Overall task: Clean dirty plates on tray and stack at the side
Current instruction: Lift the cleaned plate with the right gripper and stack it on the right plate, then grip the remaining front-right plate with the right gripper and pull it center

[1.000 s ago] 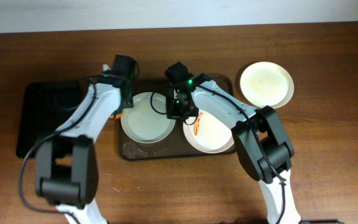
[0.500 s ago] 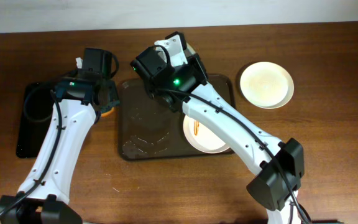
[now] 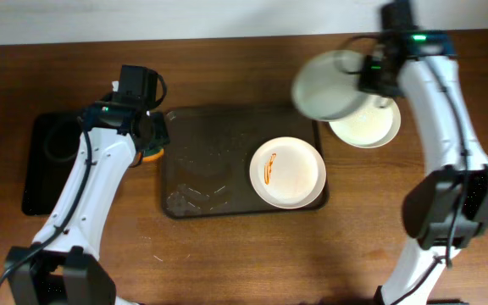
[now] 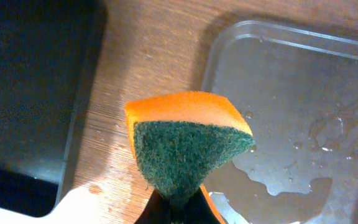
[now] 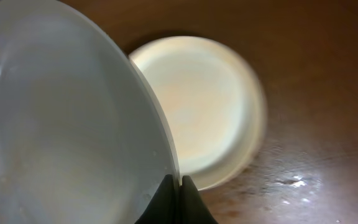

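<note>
Landmark: tray (image 3: 210, 169), dark brown, on worktop (image 3: 252, 263).

1. Left tool (image 4: 179, 205): pressed together on a sponge (image 4: 185, 137), orange body w/ green scouring face. It pinches the sponge's lower edge, and the green face looks toward the wrist cam. Position: just off the tray's left edge near the far-left corner, between the tray and the black tray (image 3: 49, 161).

2. Right tool (image 5: 180, 186): pinching the rim of the held plate (image 5: 61, 124), one finger on each side of the edge. Plate is pale, tilted and raised over the tray's far-right corner. In the overhead view it partly overlaps the side plate. No smear visible on the face shown.

3. Side plate (image 3: 371, 127): lies flat on the worktop, just beyond the tray's far-right corner. Cream colour, looks clean.

4. Smeared plate (image 3: 288, 172): sits in the tray's right half, toward the near edge. An orange-red streak shows left of the plate's centre.

5. Tray's left half: bare surface, w/ water film and droplets per the left wrist cam.
</note>
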`<state>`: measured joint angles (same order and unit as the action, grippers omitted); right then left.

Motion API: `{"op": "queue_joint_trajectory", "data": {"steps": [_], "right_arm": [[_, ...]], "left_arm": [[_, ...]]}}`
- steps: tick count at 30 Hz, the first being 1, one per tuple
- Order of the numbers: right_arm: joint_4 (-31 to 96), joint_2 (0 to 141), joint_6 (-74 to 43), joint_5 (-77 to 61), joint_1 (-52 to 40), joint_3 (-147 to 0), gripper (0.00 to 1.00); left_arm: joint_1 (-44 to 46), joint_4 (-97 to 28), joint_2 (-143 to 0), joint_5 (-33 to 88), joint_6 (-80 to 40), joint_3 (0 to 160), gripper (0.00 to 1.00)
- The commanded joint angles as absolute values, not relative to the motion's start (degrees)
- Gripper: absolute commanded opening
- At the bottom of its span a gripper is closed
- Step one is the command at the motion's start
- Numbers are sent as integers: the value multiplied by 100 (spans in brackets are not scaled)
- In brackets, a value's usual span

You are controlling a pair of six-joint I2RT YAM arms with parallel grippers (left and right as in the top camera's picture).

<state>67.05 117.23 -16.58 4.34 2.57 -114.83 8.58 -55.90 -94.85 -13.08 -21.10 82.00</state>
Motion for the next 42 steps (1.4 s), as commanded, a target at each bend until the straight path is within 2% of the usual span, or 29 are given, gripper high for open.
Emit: {"op": "queue_joint_trajectory", "data": {"steps": [1, 4, 5, 6, 7, 8, 9, 11, 12, 13, 15, 17, 18, 19, 21, 27, 29, 37, 42], "right_arm": [[6661, 11891, -1741, 43, 987, -11198, 4], [6173, 11944, -1741, 43, 1356, -10718, 5], [6051, 11946, -1741, 43, 1352, -10584, 31], [6075, 11946, -1743, 38, 1352, -10534, 34], [6180, 11944, -1743, -51, 1352, -10530, 43], [6326, 11944, -1739, -467, 1352, -10530, 47], [6696, 11944, -1737, -1267, 1334, -10530, 51], [7356, 11944, -930, -2377, 1076, -10530, 51], [7655, 11944, -589, -2338, 705, -10530, 61], [7771, 11944, -513, -2091, 322, -10525, 63], [7697, 11944, -891, -1096, -572, -10488, 61], [7686, 11946, -1562, -558, -1013, -10370, 59], [7478, 11946, -1682, -521, -1337, -10143, 52], [7240, 11946, -1684, -342, -1538, -9900, 49], [6785, 11946, -1651, 213, -1726, -9397, 49], [5177, 11946, 561, 370, -1719, -8792, 49], [5120, 11946, 622, 366, -1680, -8792, 50], [5522, 11948, 552, -436, -1568, -8377, 49], [5129, 11948, -200, -2493, -1627, -8381, 49]], "left_arm": [[845, -5439, -9688, -978, -2204, 8250, 0], [845, -5380, -9688, -832, -2204, 8250, 0], [845, -5384, -9688, -832, -2202, 8250, 0], [845, -5387, -9688, -834, -2202, 8250, 0], [845, -5387, -9686, -834, -2202, 8250, 0], [845, -5387, -9688, -834, -2202, 8250, 0], [845, -5384, -9688, -834, -2202, 8250, 0], [845, -5384, -9686, -832, -2204, 8250, 0], [845, -5384, -9686, -832, -2204, 8250, 0], [845, -5384, -9686, -832, -2204, 8250, 0], [845, -5389, -9688, -832, -2204, 8250, 0], [845, -5437, -9688, -832, -2202, 8250, 0], [845, -5454, -9686, -832, -2204, 8250, 0], [845, -5448, -9688, -832, -2204, 8250, 0], [845, -5457, -9688, -832, -2204, 8250, 0], [845, -5452, -9686, -834, -2204, 8250, 0], [845, -5452, -9686, -834, -2204, 8250, 0], [845, -5454, -9688, -832, -2204, 8250, 0], [845, -5448, -9688, -832, -2206, 8250, 0]]}}
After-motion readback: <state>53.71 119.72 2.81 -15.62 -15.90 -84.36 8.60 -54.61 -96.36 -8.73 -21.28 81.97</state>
